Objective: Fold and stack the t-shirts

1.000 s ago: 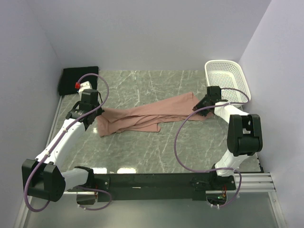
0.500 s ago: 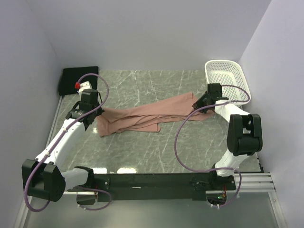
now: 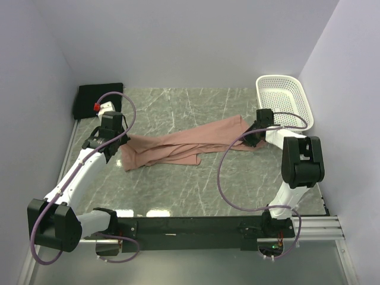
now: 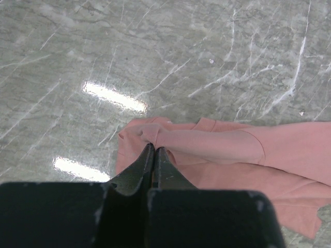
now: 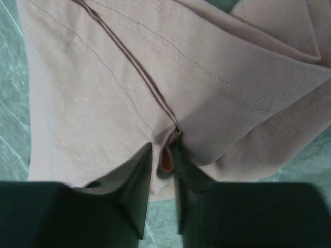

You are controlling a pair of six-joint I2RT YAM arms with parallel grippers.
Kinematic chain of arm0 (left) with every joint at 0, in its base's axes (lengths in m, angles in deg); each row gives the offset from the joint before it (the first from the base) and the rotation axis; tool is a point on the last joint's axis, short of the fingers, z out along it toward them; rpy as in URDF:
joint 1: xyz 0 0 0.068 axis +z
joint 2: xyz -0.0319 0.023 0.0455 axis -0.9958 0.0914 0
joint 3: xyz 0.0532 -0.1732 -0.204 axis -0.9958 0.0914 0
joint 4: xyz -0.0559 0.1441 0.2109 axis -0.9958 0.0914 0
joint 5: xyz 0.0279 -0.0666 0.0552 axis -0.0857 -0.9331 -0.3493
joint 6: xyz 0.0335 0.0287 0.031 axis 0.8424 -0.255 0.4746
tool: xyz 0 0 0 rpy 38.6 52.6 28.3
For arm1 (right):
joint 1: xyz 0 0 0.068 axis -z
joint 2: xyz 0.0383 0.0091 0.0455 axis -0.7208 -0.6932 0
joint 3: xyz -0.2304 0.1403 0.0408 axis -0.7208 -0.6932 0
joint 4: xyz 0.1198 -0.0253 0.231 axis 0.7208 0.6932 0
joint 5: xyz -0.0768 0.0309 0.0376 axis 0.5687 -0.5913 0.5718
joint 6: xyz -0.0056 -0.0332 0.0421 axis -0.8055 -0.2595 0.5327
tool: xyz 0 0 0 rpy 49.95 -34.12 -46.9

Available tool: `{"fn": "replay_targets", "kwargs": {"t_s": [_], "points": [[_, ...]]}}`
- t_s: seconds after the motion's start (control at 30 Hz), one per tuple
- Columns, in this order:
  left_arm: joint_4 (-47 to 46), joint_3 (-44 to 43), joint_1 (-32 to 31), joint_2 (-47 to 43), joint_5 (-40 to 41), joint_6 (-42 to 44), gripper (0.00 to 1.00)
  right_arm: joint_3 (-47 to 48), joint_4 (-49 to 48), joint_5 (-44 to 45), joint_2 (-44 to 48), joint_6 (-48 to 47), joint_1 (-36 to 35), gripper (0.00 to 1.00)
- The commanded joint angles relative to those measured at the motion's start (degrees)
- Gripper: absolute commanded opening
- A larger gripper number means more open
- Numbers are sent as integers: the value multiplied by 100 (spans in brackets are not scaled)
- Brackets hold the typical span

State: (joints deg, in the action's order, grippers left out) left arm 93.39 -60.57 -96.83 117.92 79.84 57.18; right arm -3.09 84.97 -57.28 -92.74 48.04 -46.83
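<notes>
Across the grey marble table (image 3: 178, 190), the dusty salmon-pink cotton t-shirt (image 3: 184, 145) lies roped out, soft and light, with left gripper (image 4: 153, 147) clamped onto one end fold and right gripper (image 5: 163, 155) closing on the other; stitched hems look the surest holds.

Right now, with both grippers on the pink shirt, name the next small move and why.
Probably lift both ends and draw them apart. The left gripper pinches one end and the right gripper is closing on the other end of the pink t-shirt, which lies bunched in a rumpled strip, too creased to fold.
</notes>
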Motion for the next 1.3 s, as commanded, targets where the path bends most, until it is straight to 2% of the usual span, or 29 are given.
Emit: {"fn": "replay_targets", "kwargs": {"t_s": [0.0,0.07,0.1,0.17,0.33,0.53,0.7,0.87,0.9,0.97,1.03,1.07,1.17,1.27], "points": [[-183,-31,39,-27,3,64,1,17,-151,109,-42,-46,45,25],[-174,-23,39,-44,29,55,1,78,-80,118,-7,-81,45,17],[-165,-31,47,-45,64,46,1,113,-19,118,89,-108,45,8],[-113,-66,47,-62,169,29,1,262,139,135,247,-152,53,0],[194,-759,231,8,459,-15,1,947,911,311,898,-327,45,0],[792,-2718,661,429,496,-59,1,2483,1728,381,1496,-459,45,0],[1380,-4897,1031,1106,320,-42,1,3662,2319,408,1663,-679,387,0],[2137,-7127,1190,1511,337,-15,1,4639,2539,-233,2031,-749,809,0],[2172,-7342,1190,1468,346,-15,1,4753,2548,-303,2119,-802,870,0],[2024,-7510,1190,1057,355,2,1,5043,2618,-496,2417,-890,976,0],[1752,-7327,1190,617,328,29,1,5236,2714,-559,2664,-1056,1029,0],[1464,-7022,1190,110,328,46,1,5263,2732,-576,2970,-1136,1073,0],[1058,-6432,1190,-866,459,230,1,5141,2820,-524,3629,-1504,1126,0],[1021,-6316,1190,-1537,574,362,1,4957,2908,-340,4279,-1716,1143,0]]}}
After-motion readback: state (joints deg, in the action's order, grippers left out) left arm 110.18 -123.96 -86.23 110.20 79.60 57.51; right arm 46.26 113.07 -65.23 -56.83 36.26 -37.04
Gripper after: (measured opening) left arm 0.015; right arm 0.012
